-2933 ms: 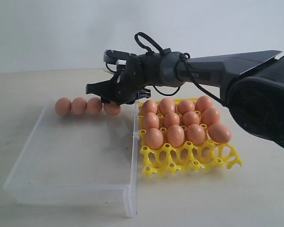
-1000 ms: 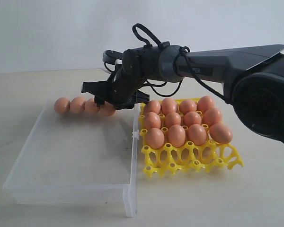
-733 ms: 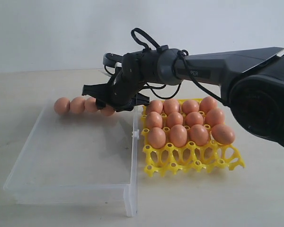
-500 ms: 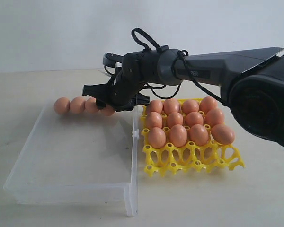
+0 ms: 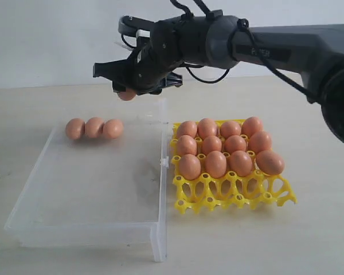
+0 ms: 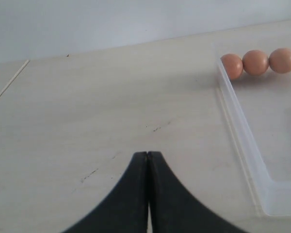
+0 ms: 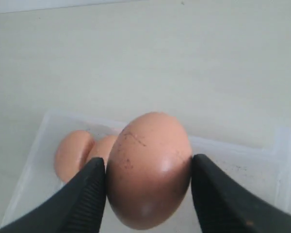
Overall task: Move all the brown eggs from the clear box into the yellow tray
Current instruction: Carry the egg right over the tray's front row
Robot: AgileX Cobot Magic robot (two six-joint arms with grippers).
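Note:
My right gripper (image 5: 125,89) is shut on one brown egg (image 5: 126,95) and holds it in the air above the far edge of the clear box (image 5: 86,235). In the right wrist view the egg (image 7: 148,167) sits between both ribbed fingers (image 7: 87,194). Three brown eggs (image 5: 94,127) lie in a row at the box's far left corner, and they show too as eggs (image 6: 255,61) in the left wrist view. The yellow tray (image 5: 229,195) stands right of the box with several eggs (image 5: 215,163) in it; its front row of cells is bare. My left gripper (image 6: 147,154) is shut with nothing in it, over bare table.
The box's right wall with its small clasp tab (image 5: 162,162) runs close along the tray's left side. The right arm (image 5: 286,48) stretches in from the right above the tray. A pale tabletop (image 6: 87,111) surrounds the box and the tray.
My right gripper has risen from the row of eggs in the box with the rightmost egg in its grip. Three eggs stay in the row.

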